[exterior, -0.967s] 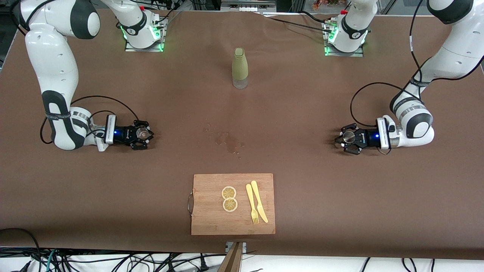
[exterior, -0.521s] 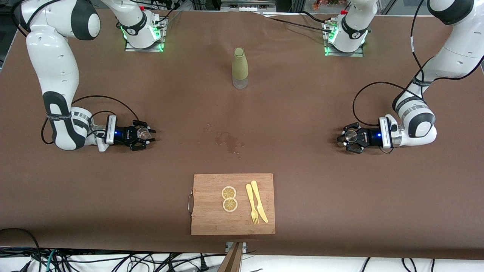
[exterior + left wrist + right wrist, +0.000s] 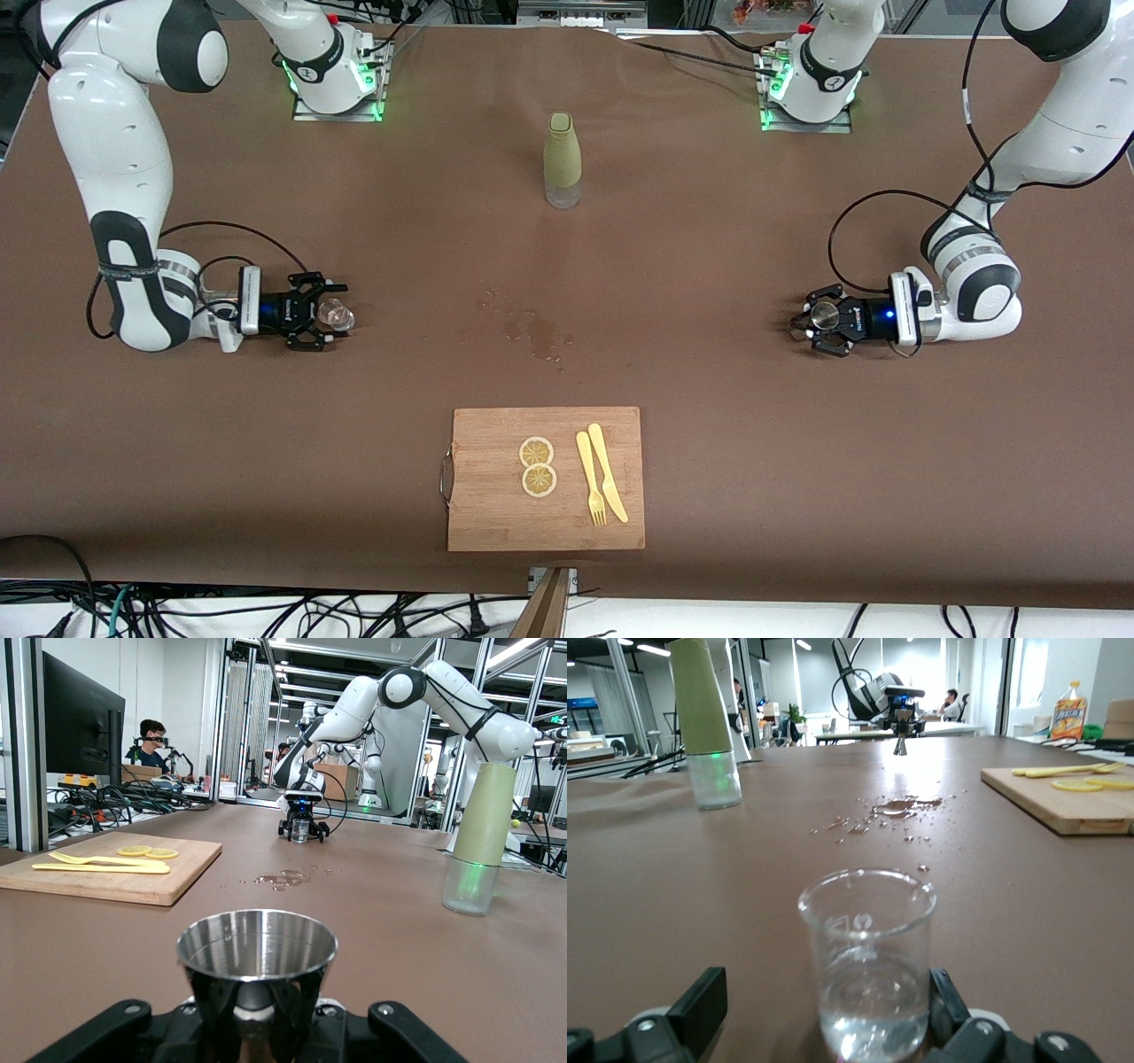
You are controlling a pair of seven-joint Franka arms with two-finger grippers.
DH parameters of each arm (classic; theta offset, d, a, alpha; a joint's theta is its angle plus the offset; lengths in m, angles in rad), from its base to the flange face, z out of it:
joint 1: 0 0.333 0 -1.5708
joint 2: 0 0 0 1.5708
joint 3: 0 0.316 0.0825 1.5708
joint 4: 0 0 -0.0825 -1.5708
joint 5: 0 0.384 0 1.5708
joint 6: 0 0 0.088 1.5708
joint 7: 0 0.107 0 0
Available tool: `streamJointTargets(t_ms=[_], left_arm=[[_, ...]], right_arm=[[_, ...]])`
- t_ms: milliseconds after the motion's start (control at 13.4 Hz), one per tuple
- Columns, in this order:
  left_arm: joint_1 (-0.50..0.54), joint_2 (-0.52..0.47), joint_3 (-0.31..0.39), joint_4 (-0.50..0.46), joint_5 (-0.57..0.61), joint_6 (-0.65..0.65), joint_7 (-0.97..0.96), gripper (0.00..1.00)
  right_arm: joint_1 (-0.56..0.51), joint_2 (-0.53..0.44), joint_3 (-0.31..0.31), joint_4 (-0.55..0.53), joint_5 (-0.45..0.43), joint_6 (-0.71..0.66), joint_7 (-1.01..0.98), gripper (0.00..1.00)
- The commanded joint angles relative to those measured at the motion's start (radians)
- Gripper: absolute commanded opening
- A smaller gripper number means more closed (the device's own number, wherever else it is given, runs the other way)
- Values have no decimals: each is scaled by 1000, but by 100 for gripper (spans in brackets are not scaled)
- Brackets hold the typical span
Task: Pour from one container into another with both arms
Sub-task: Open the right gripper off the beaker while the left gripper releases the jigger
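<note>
A clear glass cup [image 3: 337, 315] with a little water stands on the brown table toward the right arm's end. My right gripper [image 3: 324, 313] is low around it and open; in the right wrist view the glass cup [image 3: 866, 966] sits between the spread fingers of the right gripper [image 3: 824, 985], with a wide gap on one side. Toward the left arm's end, my left gripper [image 3: 811, 319] is shut on a small metal cup [image 3: 826, 312] just above the table. The left wrist view shows the metal cup [image 3: 257, 943] upright and the left gripper [image 3: 257, 1028] clasping its narrow base.
A green-sleeved bottle [image 3: 563, 159] stands mid-table near the bases. A small wet spill [image 3: 536, 332] marks the table's middle. A wooden cutting board [image 3: 496, 523] with two lemon slices, a yellow fork and a yellow knife lies nearer the front camera.
My right gripper has opened and drawn back toward its arm's end, leaving the glass standing on the table. The left gripper with the metal cup has shifted slightly toward its arm's end.
</note>
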Motion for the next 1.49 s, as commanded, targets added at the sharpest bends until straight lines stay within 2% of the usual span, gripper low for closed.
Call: streamJointTargets(t_ms=[0, 372, 595, 744, 818, 893, 967, 1042, 1190, 1414], left_arm=[[-1, 21, 5, 12, 24, -28, 35, 0], [-2, 30, 8, 12, 25, -28, 40, 0], [-2, 33, 11, 12, 39, -28, 40, 21], [-2, 33, 13, 12, 42, -28, 40, 30], [-2, 33, 15, 12, 42, -28, 40, 31], [-4, 33, 15, 12, 42, -28, 40, 36], [-4, 35, 15, 12, 42, -28, 40, 47], [-4, 35, 15, 12, 42, -28, 40, 49], [-4, 36, 15, 12, 42, -28, 72, 100], [-4, 39, 37, 12, 42, -28, 94, 100]], right_arm=[[-32, -75, -9, -23, -94, 40, 26, 100], [-58, -247, -50, -32, -324, 112, 351, 100], [-57, -354, -65, -32, -484, 120, 589, 100], [-57, -437, -67, -32, -603, 117, 779, 100], [-55, -478, -65, -32, -668, 112, 875, 100], [-51, -515, -65, -30, -723, 109, 972, 100], [-46, -550, -65, -30, -772, 101, 1063, 100], [-32, -584, -64, -29, -820, 79, 1153, 100], [-16, -649, -52, -20, -929, 42, 1359, 100], [-5, -741, 23, -18, -1065, 12, 1711, 100]])
